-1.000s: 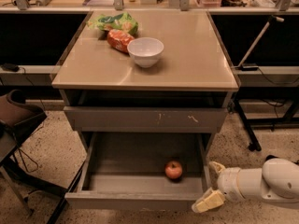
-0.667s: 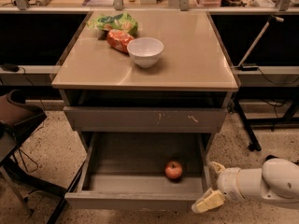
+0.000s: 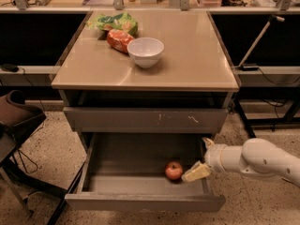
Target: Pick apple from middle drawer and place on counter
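Gripper (image 3: 202, 157) is seen spread wide at the middle drawer (image 3: 126, 156), nothing held. One fingertip (image 3: 194, 173) is set just beside the apple (image 3: 174, 170); contact cannot be told.

**Tan counter bears a bowl and two bags; the drawer floor bears the apple**

The counter (image 3: 192, 64), glossy and tan, tops the grey cabinet. Three things sit on its rear left part. A white bowl (image 3: 146, 51) stands upright. An orange-red snack bag (image 3: 118, 40) lies just beside the bowl on its left, and a green bag (image 3: 115, 21) lies behind that at the back edge. Below, the middle drawer (image 3: 140, 202) is pulled out. On its flat grey floor the apple (image 3: 174, 170) rests near the front right. The gripper (image 3: 202, 157) hangs over the drawer's right side with its fingers spread apart, the lower one just beside the apple.
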You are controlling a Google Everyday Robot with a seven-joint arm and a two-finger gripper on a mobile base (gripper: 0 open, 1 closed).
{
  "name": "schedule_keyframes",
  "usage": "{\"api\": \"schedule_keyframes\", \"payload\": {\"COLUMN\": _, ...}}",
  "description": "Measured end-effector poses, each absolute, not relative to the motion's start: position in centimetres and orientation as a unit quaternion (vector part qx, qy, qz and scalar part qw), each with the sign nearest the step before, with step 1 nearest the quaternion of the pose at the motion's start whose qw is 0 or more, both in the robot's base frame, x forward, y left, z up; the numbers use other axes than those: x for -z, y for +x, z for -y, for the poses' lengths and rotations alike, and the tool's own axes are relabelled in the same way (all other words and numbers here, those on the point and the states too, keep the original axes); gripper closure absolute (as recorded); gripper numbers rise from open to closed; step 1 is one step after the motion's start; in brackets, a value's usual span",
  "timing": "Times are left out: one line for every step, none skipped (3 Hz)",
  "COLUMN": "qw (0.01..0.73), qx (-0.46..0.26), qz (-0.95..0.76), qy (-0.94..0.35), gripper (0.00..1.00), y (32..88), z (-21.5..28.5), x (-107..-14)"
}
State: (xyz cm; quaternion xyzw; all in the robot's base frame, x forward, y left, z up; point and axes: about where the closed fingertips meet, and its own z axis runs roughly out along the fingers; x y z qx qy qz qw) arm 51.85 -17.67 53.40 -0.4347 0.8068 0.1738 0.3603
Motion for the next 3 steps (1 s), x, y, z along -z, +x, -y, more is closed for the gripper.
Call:
{"api": "schedule_keyframes", "payload": {"qw": 0.365, "qx": -0.17, "qz": -0.805, "qy": -0.435, "gripper": 0.0, "y": 52.6, "z": 17.5, "x": -53.6}}
{"api": "schedule_keyframes", "payload": {"qw": 0.367, "qx": -0.18, "qz": -0.804, "qy": -0.432, "gripper": 0.0, "y": 52.6, "z": 17.0, "x": -52.9}}
{"api": "schedule_keyframes", "payload": {"qw": 0.364, "qx": -0.222, "qz": -0.799, "qy": -0.424, "gripper": 0.0, "y": 53.8, "z": 14.3, "x": -50.4}}
